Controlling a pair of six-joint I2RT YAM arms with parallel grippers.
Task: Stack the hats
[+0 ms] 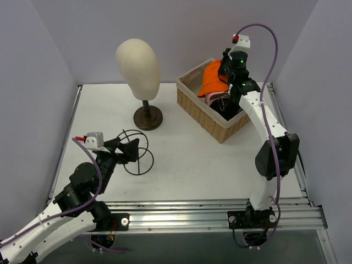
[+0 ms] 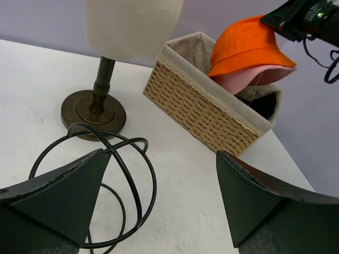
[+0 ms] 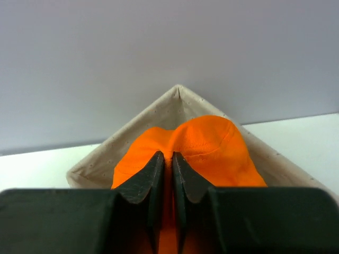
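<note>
Orange hat point(image 1: 212, 80) atop pink hat point(image 2: 249, 79) in basket point(image 1: 204, 113) | right gripper point(image 3: 165, 159) pinching its crown | left gripper point(image 2: 161, 154) wide open, empty, beside wire ball point(image 1: 136, 152) | mannequin head point(image 1: 138, 61) stands left of basket

Robot lab test cell: plain lavender partition walls point(image 1: 181, 27) enclosing white tabletop point(image 1: 192, 159), silver aluminium mounting rail point(image 1: 192, 217) at 6 o'clock.

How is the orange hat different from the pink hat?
The orange hat lies on top; the pink hat sits under it. The orange hat shows its whole crown, while only an edge of the pink hat peeks out. The right tool pinches the orange hat, not the pink hat. Both are soft and over the basket.
</note>
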